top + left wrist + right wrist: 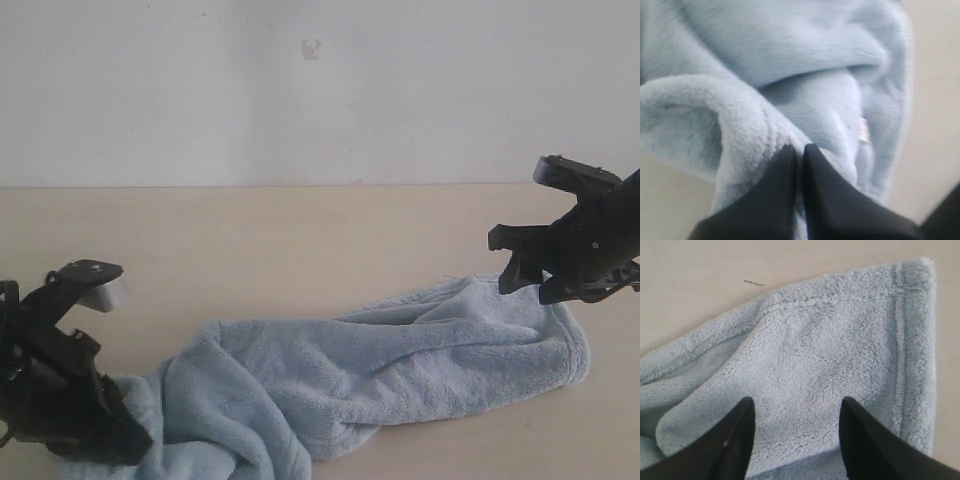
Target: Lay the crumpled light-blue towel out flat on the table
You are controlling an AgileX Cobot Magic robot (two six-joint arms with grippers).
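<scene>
Clamping the left tool (pixel 800 152) tight on a fold of the light-blue towel (pixel 380 360) at eight o'clock; holding the right tool (pixel 796 412), tips spread apart, over the hemmed corner at three o'clock; lying rumpled, stretching across the beige tabletop (pixel 300 235).

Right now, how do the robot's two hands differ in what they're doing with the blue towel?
The left hand is pinched shut on a fold of the towel; the right hand is open, gripping nothing. The left hand sits at the bunched, crumpled end, while the right hand is over the flatter end with the stitched hem. Both are dark, two-fingered, and work the same towel on the table.
</scene>
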